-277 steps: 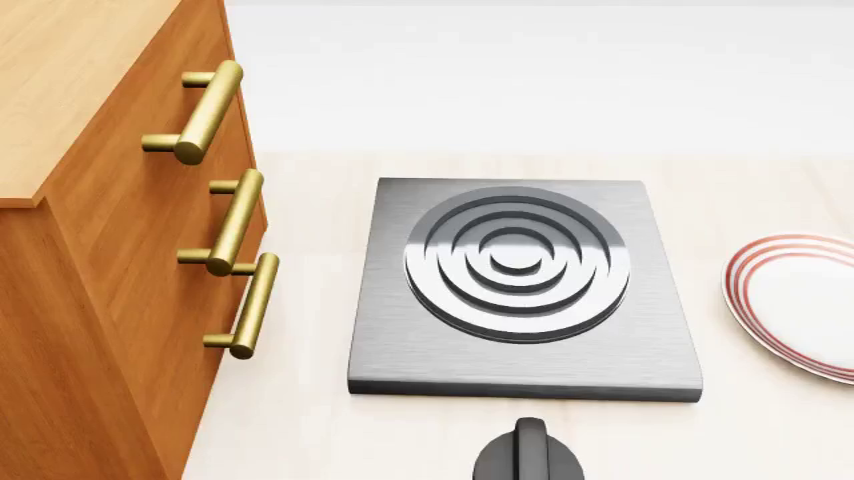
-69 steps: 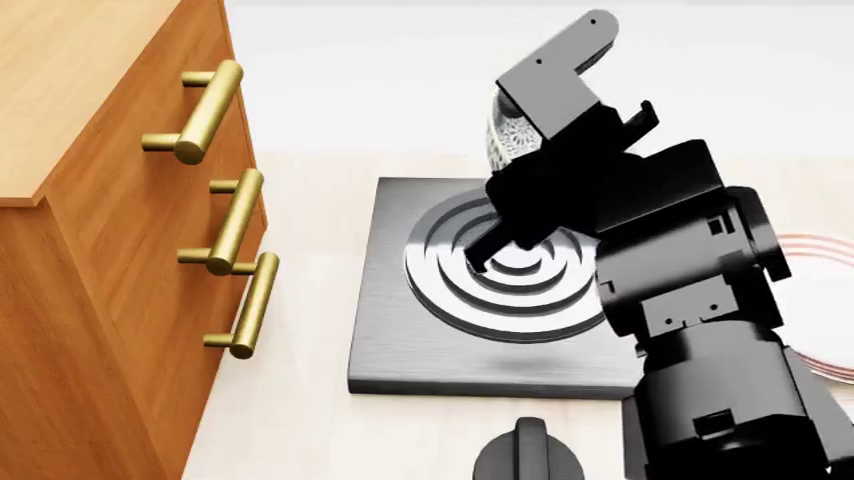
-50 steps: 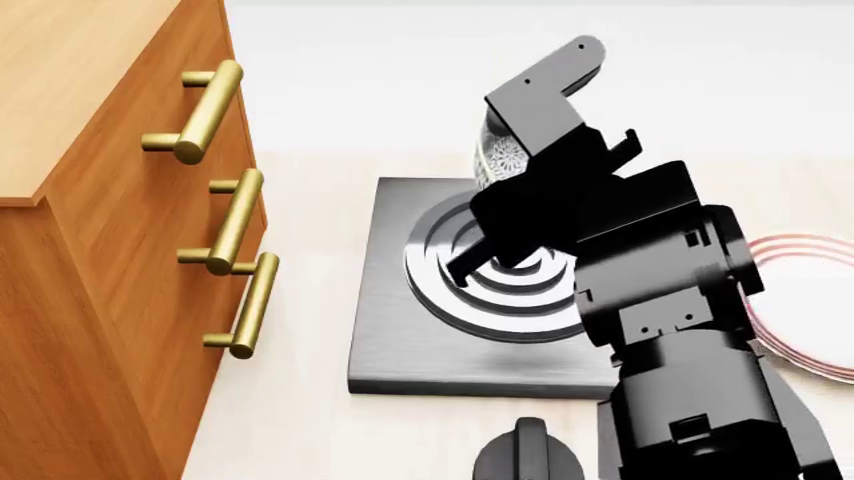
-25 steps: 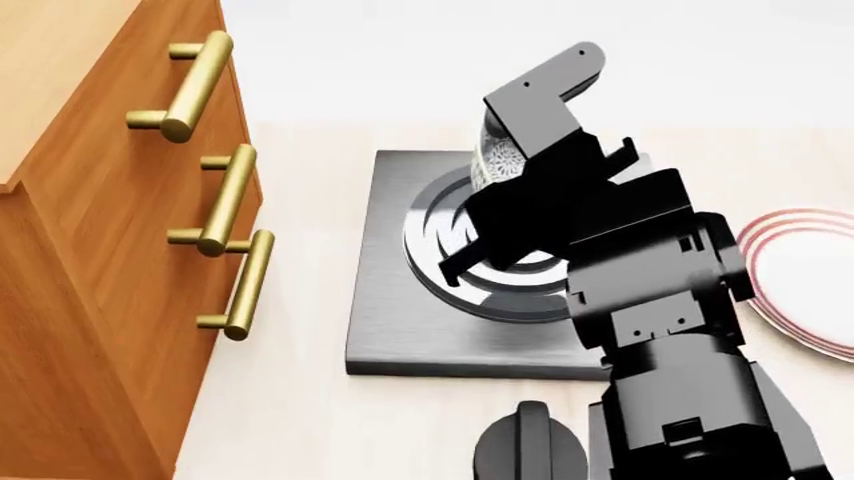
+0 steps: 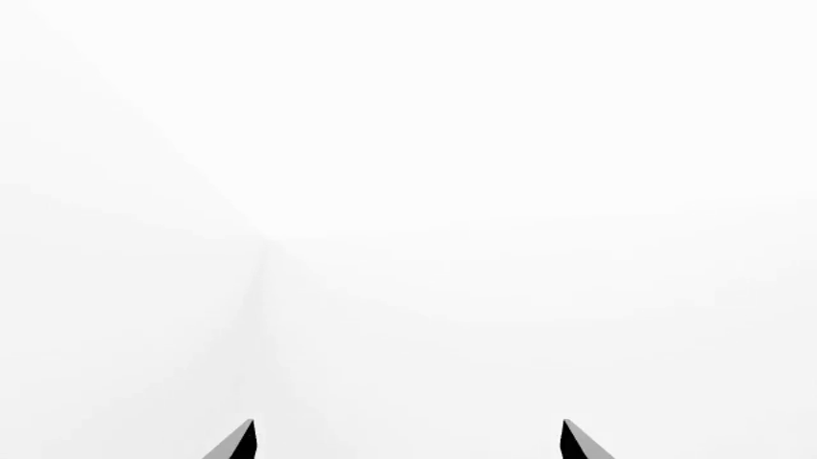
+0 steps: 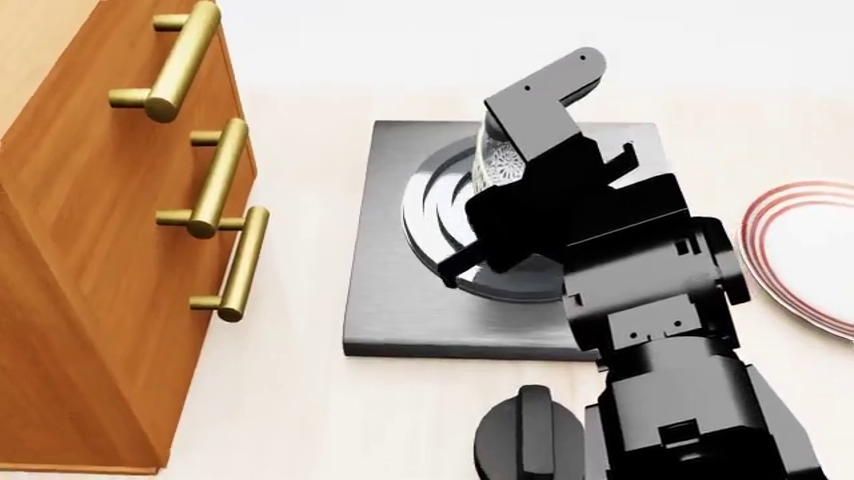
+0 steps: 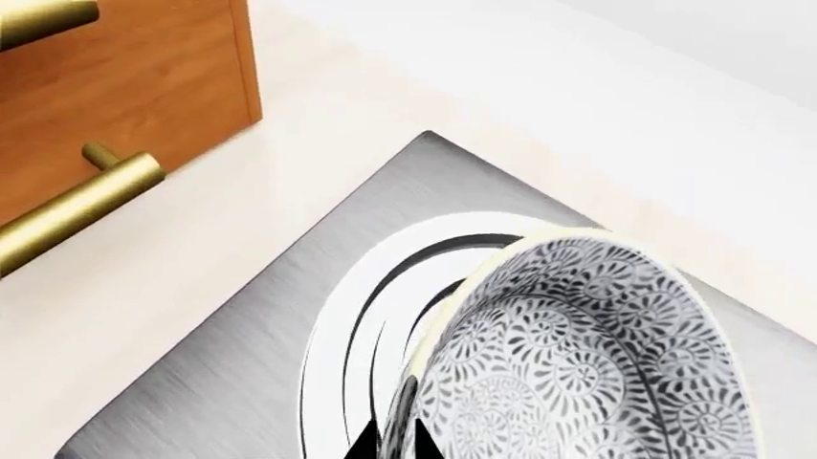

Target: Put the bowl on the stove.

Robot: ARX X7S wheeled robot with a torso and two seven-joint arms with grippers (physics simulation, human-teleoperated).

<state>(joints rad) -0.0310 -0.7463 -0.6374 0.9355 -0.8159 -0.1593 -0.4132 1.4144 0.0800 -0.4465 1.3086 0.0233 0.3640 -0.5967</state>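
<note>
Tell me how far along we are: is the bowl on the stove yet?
Not yet. Done: the right gripper has the bowl by its rim, and it is over the stove burner. In hand: the bowl is tilted on edge, not seated. Left: lower it flat onto the rings and release. The left gripper is idle, open.

The right gripper (image 7: 393,446) is pinching the rim of the bowl (image 7: 581,354), which is hanging tilted over the stove (image 7: 243,382) and its ringed burner (image 7: 370,316). A wooden cabinet (image 7: 141,86) with brass handles (image 7: 77,206) is sitting beside the stove.
</note>
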